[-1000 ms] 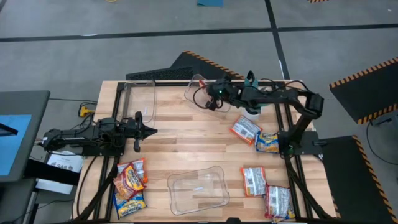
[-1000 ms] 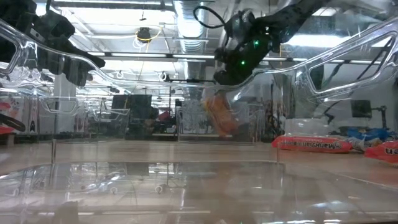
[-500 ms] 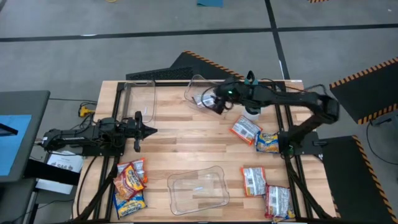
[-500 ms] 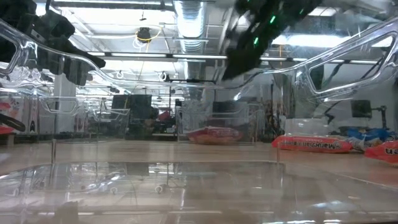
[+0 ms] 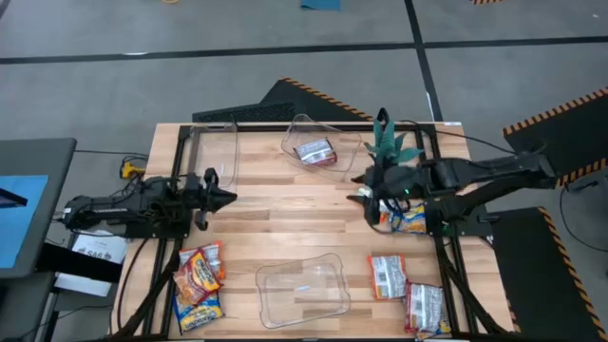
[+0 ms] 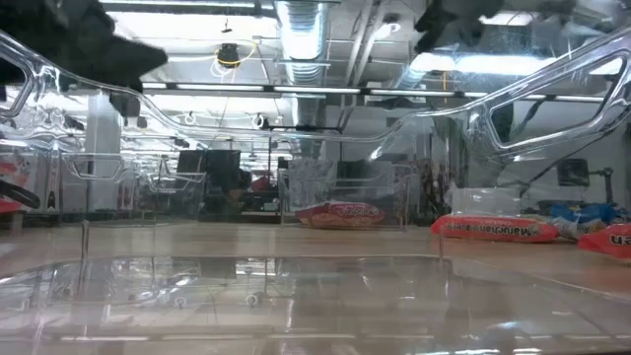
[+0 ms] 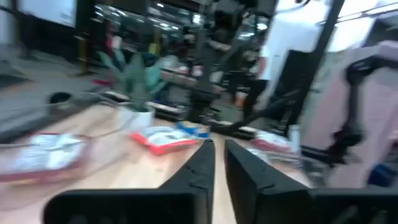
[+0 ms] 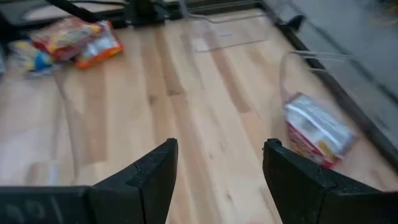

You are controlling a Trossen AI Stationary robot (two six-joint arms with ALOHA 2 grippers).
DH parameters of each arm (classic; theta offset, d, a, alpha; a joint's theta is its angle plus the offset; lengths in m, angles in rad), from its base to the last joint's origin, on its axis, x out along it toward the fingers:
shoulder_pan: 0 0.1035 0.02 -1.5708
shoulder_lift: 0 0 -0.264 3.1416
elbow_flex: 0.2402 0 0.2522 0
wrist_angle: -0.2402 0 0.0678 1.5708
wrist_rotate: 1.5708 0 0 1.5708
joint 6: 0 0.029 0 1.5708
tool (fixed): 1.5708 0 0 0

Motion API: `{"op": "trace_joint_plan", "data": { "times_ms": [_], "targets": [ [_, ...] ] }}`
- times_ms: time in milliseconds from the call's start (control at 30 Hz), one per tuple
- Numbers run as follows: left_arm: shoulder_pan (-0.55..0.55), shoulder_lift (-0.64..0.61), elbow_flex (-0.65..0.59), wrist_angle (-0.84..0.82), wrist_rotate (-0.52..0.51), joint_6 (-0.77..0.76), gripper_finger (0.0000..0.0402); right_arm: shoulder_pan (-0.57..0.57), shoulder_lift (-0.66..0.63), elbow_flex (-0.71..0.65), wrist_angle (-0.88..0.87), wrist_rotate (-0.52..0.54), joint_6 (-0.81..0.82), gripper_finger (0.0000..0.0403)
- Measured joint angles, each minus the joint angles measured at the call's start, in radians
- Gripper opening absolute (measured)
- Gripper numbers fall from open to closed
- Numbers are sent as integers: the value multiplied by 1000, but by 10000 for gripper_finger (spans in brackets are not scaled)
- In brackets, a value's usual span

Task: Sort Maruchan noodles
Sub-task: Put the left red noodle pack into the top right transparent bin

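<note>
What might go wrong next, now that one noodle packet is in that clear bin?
The open right gripper hovers near two overlapping packets, so it may pinch both. The red-and-white packet lies near the wall of the clear plastic bin; another drop could bounce out. The left gripper waits by its own pile, unsorted.

No legible text or labels.

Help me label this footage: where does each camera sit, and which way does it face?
High view: overhead, looking straight down on the table; both arms show, right hand open.
Low view: at tabletop height, looking level through a clear bin into the room; arms dark at top.
Left wrist view: on the left arm, facing across the table; left hand nearly shut.
Right wrist view: looks past open fingers.
Shared: the red-and-white packet in the far bin.
</note>
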Motion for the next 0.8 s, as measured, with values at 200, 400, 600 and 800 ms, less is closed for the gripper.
{"op": "trace_joint_plan", "data": {
  "times_ms": [200,400,600,800],
  "targets": [
    [-77,169,118,-124,79,-84,113,129,-9,-13,9,134,50,255],
    [-240,417,232,-219,238,-145,193,168,-1,-13,23,165,51,256],
    [-476,680,396,-367,205,-288,212,167,-1,-13,23,171,51,256],
    [-737,977,626,-623,-14,-312,213,167,-1,-13,21,171,50,256]
  ]
}}
